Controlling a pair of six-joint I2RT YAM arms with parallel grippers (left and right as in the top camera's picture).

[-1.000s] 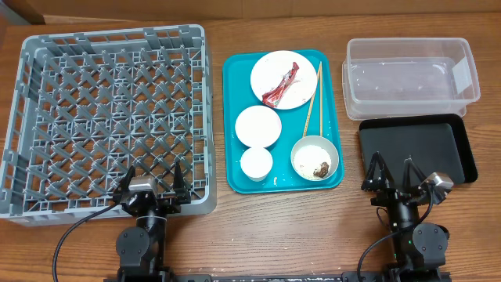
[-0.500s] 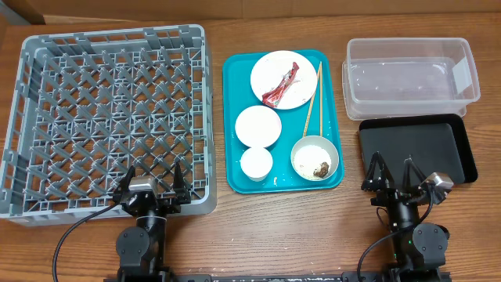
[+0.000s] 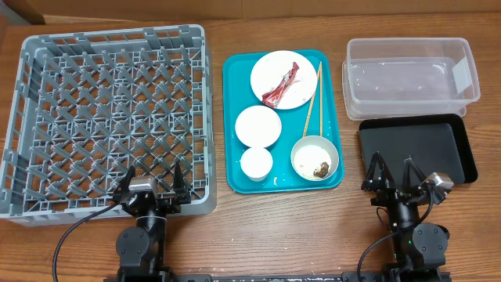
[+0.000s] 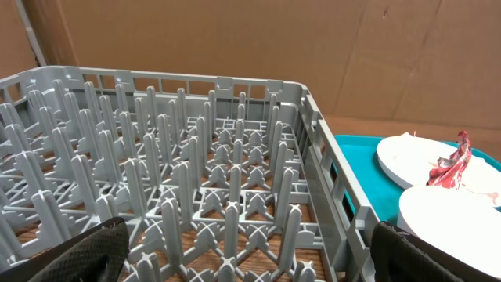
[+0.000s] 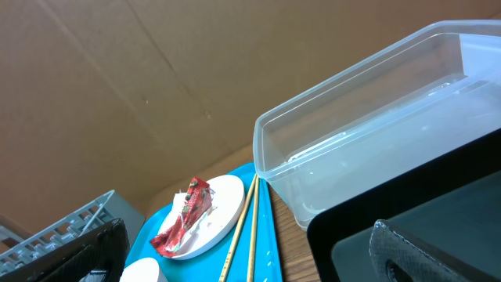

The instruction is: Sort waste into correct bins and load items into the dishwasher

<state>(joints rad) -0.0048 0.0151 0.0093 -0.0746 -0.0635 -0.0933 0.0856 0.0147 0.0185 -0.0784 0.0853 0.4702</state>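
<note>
Wrapper (image 3: 280, 84), red-and-silver & crumpled, lies on the large plate (image 3: 268, 66) at the far end of the teal tray (image 3: 333, 117), mid-desk (image 3: 329, 235). Just beside that plate's right rim the chopsticks (image 3: 314, 102) run down toward the bowl (image 3: 305, 154), which has the brown lump (image 3: 320, 169) in it. Down the tray's left half sit the small plate (image 3: 257, 126) & the small cup (image 3: 256, 162). Rice grains: too small to pick out.

Layout makes sense to me. Dirty stuff is in the centre, where both arms can prob. reach it. To the left, just beside the tray, is the dish rack (image 3: 109, 110), so dishes go one way. The clear tub (image 3: 407, 78) & black tray (image 3: 415, 149) are on the right, so rubbish goes the other. All three hold nothing, so I'd say sorting hasn't begun.

At the rack's near edge the left fingers (image 3: 179, 180) are spread wide, gripping nothing. Same w/ the right fingers (image 3: 373, 172), wide & bare at the black tray's near-left corner. Both arms sit low at the near side, prob. a rest pose that leaves the tray unblocked from above.

Next, I'd guess, the right arm goes for the wrapper, since the bins are on its side. It's a light, crinkly thing & needs a pinch on a raised fold, else it may skid on the plate. Which bin takes it, can't tell.
</note>
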